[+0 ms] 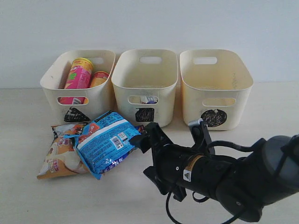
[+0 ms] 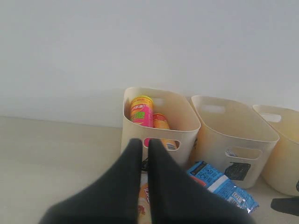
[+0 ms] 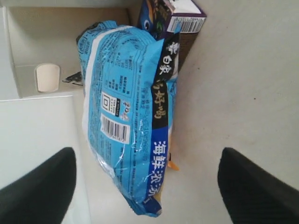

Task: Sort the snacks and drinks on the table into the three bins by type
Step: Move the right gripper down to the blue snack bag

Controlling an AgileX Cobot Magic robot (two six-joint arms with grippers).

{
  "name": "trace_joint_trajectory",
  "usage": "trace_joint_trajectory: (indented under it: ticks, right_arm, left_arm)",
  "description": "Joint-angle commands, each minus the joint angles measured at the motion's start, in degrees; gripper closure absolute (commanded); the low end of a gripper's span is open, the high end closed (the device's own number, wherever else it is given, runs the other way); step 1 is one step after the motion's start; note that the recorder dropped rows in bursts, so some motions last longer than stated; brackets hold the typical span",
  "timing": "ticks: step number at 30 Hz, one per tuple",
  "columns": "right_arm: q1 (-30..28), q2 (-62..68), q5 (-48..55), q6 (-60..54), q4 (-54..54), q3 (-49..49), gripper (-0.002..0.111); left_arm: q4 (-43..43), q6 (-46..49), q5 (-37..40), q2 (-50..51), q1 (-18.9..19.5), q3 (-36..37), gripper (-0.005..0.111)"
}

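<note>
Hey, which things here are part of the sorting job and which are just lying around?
Job: pink tube, yellow tube, blue packet, orange-and-white packet, purple carton, blue-and-white carton, triangle bin, square bin, circle bin.
Lying about: no stray items visible; only the wall behind.

blue crinkly packet (image 3: 126,116) on table (image 3: 224,93) | dark purple carton (image 3: 180,18) at its far end | jaws wide apart
</note>
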Motion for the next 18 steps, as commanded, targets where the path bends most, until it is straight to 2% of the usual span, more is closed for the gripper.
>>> trace_joint_trajectory:
  ticks: [1, 18]
  right_arm:
    - [0.1, 1.98, 0.78, -0.23, -0.98, -2.8, 0.029]
    - [0.23, 9.51, 4.19, 3.6, -4.67, -13.28, 0.029]
  left_arm:
    - [-0.3, 0.37, 0.01, -0.07, -0.34, 0.21, 0.102]
    - [-0.3, 0.37, 0.01, -0.07, -0.34, 0.21, 0.102]
